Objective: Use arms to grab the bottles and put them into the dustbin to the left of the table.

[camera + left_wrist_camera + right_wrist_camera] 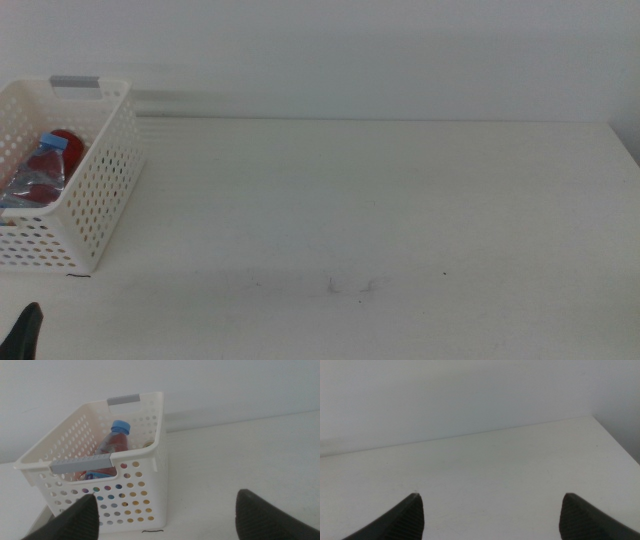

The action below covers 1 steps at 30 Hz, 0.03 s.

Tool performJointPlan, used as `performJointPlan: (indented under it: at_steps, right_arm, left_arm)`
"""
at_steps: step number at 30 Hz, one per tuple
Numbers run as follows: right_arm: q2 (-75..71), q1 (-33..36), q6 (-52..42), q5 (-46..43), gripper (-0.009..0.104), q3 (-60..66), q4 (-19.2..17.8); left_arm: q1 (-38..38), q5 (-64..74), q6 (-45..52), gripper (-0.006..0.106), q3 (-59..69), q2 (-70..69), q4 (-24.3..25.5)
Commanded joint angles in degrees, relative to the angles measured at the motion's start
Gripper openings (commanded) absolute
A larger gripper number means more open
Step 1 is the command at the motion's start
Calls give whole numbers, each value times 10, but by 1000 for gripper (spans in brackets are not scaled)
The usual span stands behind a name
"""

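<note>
With the water bottle (40, 172) and red can (68, 142) already in the basket (95, 215) at the table's (400, 210) far left, both the left gripper (167, 515) and the right gripper (490, 515) are spread wide and hold nothing, so the main risk I see is the left one bumping the basket nearby.

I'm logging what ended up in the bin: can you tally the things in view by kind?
Clear water bottle with a blue cap: 1, inside the basket
Red cola can: 1, partly hidden behind the bottle
White perforated plastic basket: 1
Black grippers: 2, the left gripper facing the basket, the right gripper over bare white table
Total: 5
</note>
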Motion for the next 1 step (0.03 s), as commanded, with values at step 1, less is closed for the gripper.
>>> performJointPlan:
  at_steps: [1]
  right_arm:
    - [-3, -5, -4, -4, 90, 2, -3]
  left_arm:
    - [1, -5, -1, 94, 0, -3, -1]
